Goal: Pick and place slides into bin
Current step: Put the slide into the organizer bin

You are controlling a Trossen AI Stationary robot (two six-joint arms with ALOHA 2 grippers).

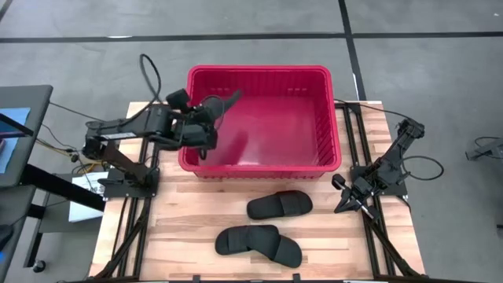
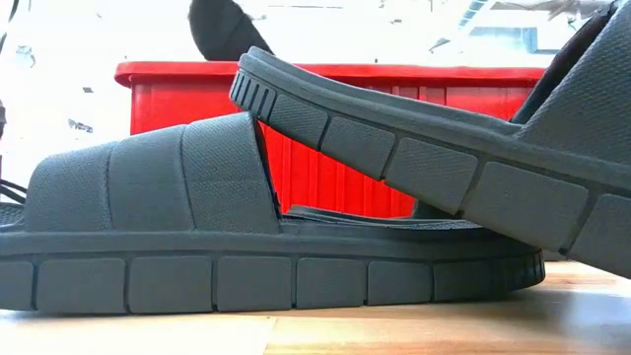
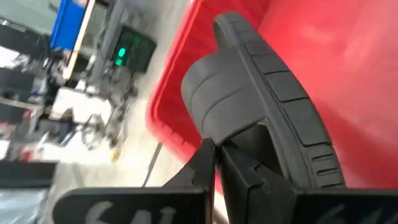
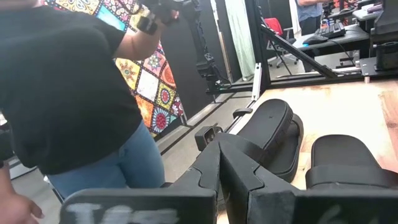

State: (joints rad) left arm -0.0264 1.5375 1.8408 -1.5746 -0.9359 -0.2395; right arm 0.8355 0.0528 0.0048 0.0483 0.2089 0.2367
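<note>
Left claw (image 1: 206,110) — clamped on one slide (image 1: 222,103) over the bin's (image 1: 259,72) left rim; the slide may snag or tip outside. Right claw (image 1: 343,206) — closed, empty, parked beside the bench (image 1: 189,224).

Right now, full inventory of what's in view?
bin: one, red, far middle of the table
table: one, light wood, under everything
held slide: one, black, in the left gripper over the bin's left rim
single slide: one, black, on the table just in front of the bin
overlapping slides: two, black, nearest the front edge, one resting partly on the other
person: one, black top and blue jeans, standing beside the table
left gripper: one, dark, shut on the held slide at the bin
right gripper: one, dark, shut, holding nothing, parked at the table's right edge
</note>
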